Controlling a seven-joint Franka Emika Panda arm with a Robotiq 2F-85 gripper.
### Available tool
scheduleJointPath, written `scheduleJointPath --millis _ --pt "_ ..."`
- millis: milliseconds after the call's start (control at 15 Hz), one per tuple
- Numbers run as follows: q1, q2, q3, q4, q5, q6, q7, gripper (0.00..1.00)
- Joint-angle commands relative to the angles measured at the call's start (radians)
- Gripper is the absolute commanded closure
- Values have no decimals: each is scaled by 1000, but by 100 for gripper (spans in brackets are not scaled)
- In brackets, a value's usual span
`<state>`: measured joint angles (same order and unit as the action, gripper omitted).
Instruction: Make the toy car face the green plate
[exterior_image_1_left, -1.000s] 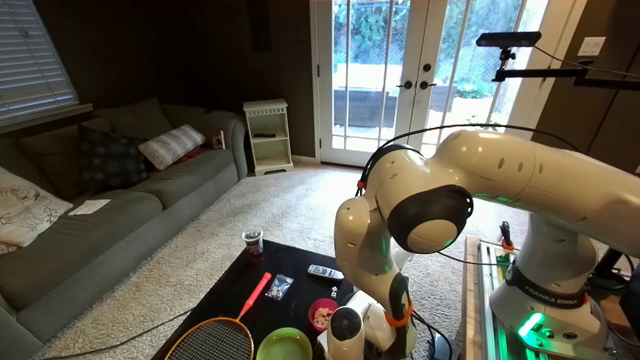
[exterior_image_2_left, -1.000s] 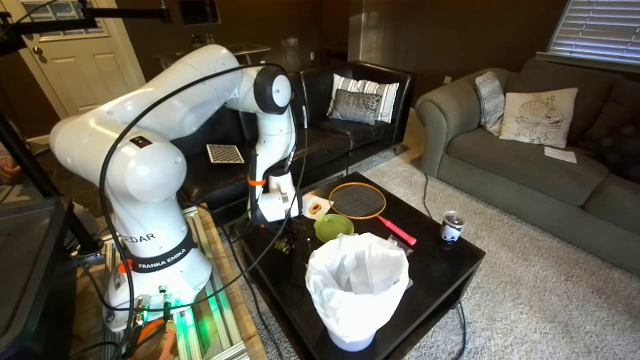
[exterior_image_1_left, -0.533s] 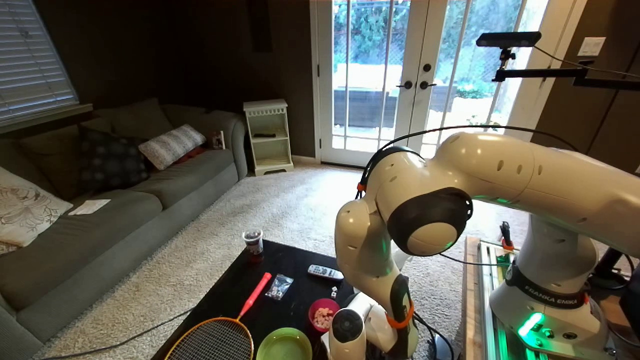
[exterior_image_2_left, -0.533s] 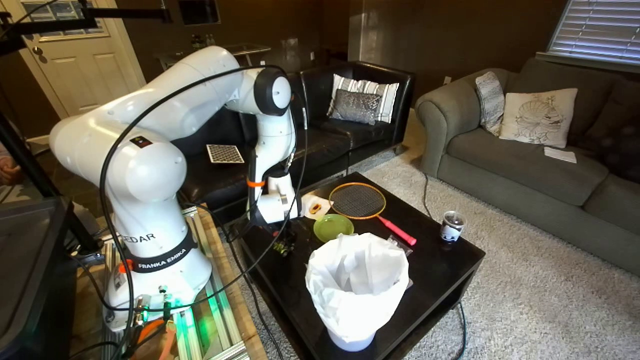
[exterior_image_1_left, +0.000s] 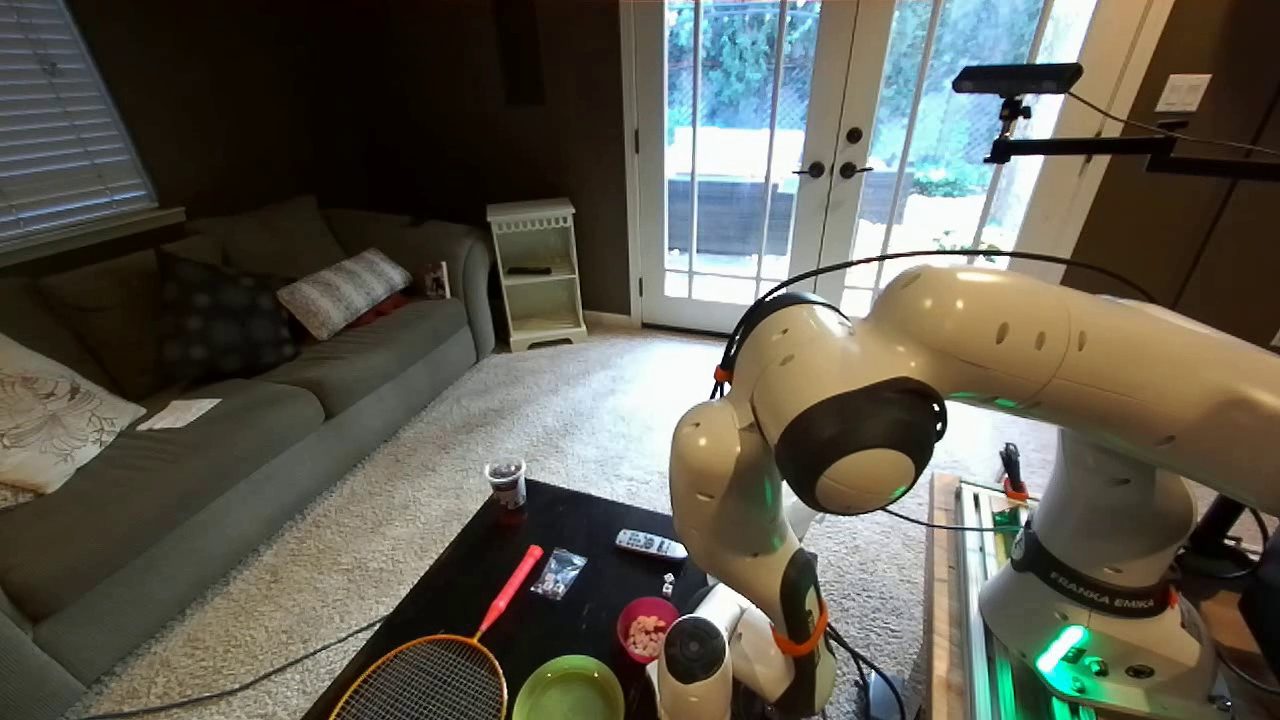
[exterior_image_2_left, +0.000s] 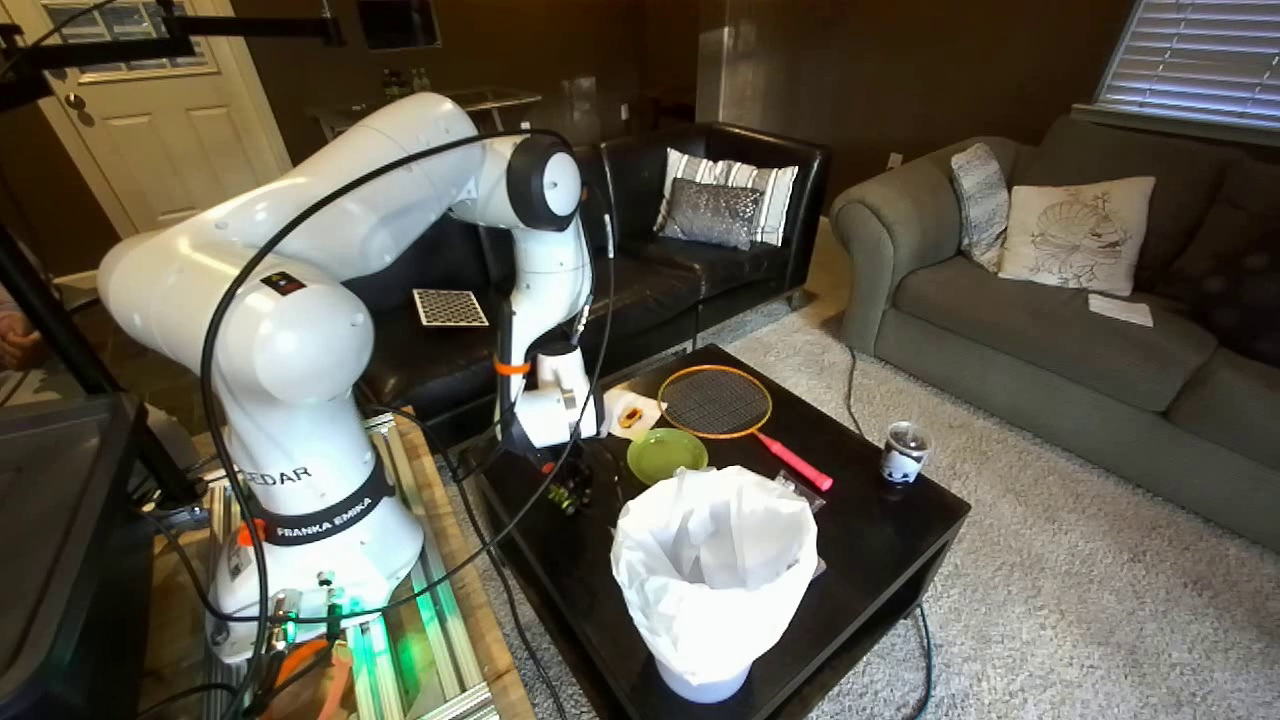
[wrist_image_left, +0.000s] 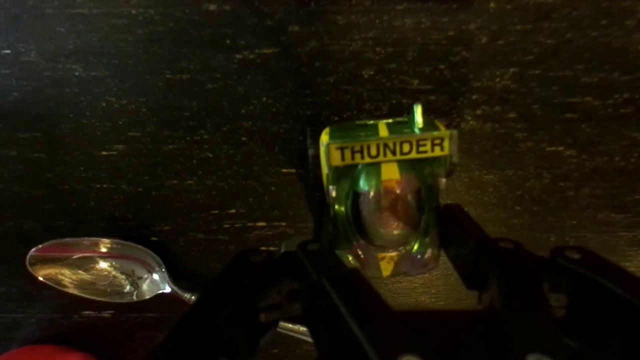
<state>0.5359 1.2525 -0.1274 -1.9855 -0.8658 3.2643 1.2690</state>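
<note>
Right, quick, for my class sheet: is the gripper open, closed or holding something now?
Gripper: jaws apart with the car between them in the wrist view; whether they grip it cannot be told.

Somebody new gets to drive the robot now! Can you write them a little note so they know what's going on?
Hand: at the toy car, jaws on either side; whether they grip it, I can't tell.
Car: green, marked THUNDER; which end is its front isn't clear.
Green plate: on the table, apart from the car.
Done: hand in place around the car.
Left: probably find the car's front and turn it to face the plate, if needed. Mind the spoon nearby.
</note>
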Motion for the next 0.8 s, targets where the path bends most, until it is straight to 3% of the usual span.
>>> scheduleJointPath --millis 0,600,667,733 --pt "17 12 -10 3 23 13 36 68" --pt "-14 37 2 17 8 15 27 68" --pt "-9 37 -2 17 7 19 28 18" --pt "-7 34 -2 14 7 15 28 17"
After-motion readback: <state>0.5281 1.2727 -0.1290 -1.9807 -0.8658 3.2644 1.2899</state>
